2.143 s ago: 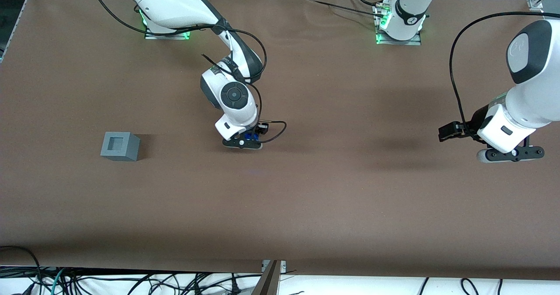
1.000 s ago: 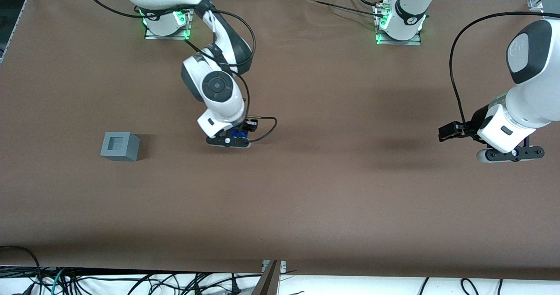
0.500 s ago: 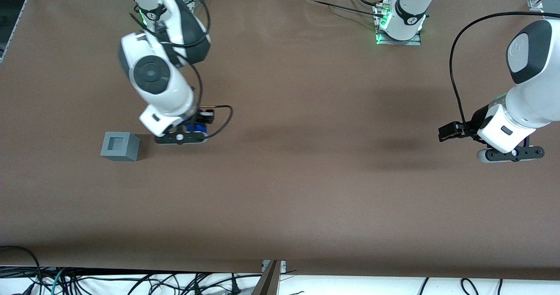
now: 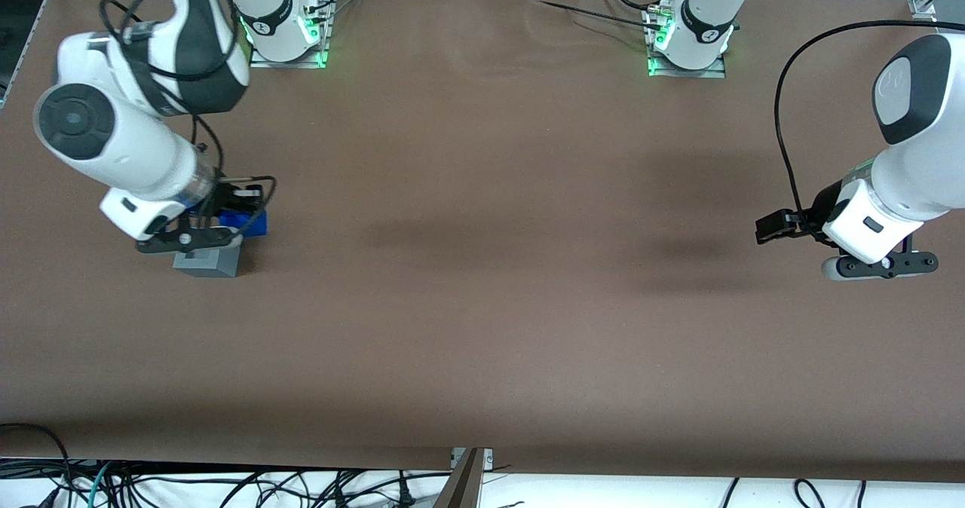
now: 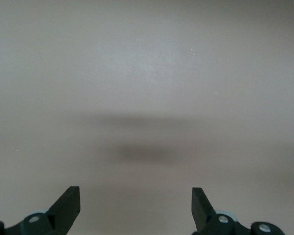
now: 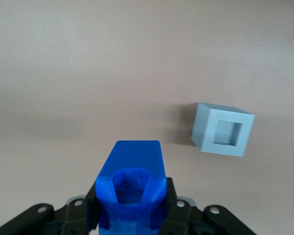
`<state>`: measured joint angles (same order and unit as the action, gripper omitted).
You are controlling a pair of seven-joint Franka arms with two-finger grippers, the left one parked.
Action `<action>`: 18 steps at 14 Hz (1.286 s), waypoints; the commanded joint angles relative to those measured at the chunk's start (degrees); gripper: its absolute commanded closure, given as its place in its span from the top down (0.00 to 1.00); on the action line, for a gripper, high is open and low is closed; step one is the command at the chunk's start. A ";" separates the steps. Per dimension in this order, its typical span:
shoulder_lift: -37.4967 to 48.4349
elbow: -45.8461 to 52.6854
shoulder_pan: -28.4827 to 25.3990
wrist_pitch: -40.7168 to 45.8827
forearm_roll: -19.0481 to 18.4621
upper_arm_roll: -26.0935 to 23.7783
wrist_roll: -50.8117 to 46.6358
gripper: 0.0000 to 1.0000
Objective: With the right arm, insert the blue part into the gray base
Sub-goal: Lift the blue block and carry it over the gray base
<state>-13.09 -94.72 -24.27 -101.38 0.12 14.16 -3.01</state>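
Note:
My right arm's gripper (image 4: 200,238) is shut on the blue part (image 4: 245,224) and holds it in the air at the working arm's end of the table. In the front view the gripper overlaps the top of the gray base (image 4: 205,262), which stands on the table and is partly hidden by it. In the right wrist view the blue part (image 6: 132,188) sits clamped between the black fingers (image 6: 172,205), and the gray base (image 6: 222,129) lies below on the table, off to one side of the part, its square recess showing.
The brown table cover (image 4: 482,304) spans the whole view. Both arm mounts (image 4: 286,41) with green lights stand along the table edge farthest from the front camera. Cables hang past the edge nearest that camera.
My right arm has carried the blue part from the middle of the table toward the working arm's end, until the gripper overlaps the gray base in the front view. The base has not moved.

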 commanded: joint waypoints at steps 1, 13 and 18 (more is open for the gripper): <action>4.03 -2.57 -0.43 1.71 0.84 1.47 2.56 0.14; 3.16 -2.31 14.83 -0.65 0.23 -3.77 14.34 0.14; 1.93 -3.71 22.75 -3.99 0.14 -9.57 15.92 0.14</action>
<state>-11.58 -96.84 -5.87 -103.40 0.13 8.65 11.72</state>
